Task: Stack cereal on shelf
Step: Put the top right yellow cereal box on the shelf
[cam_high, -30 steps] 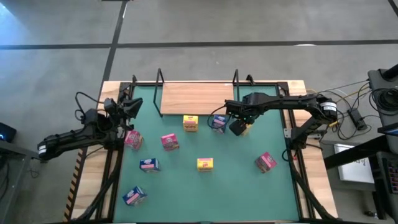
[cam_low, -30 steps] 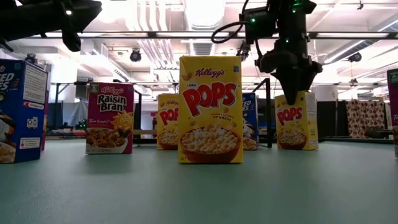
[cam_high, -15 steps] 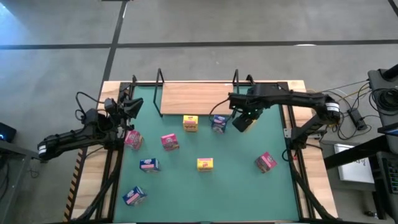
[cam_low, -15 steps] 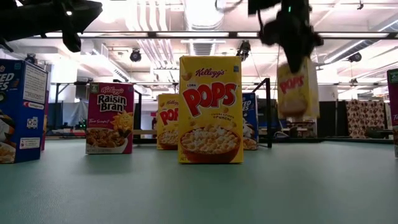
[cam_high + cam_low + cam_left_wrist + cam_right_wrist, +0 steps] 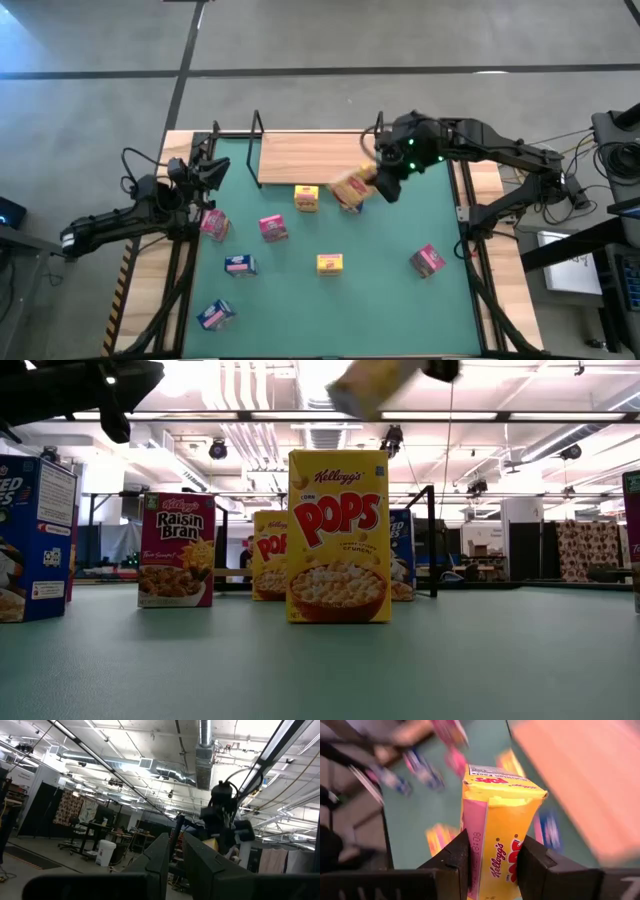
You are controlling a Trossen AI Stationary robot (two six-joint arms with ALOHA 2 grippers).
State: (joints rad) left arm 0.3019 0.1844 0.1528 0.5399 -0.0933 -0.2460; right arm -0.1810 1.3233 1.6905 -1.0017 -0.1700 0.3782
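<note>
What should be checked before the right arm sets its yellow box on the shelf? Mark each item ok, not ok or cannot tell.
1. Right gripper shut on yellow box: ok.
2. Box lifted clear of the green mat: ok.
3. Box upright: not ok, tilted in the low view.
4. Shelf board bare: ok.
5. Left gripper parked at the mat's left edge, away from the shelf: ok.
6. Box squarely over the shelf: cannot tell.
</note>
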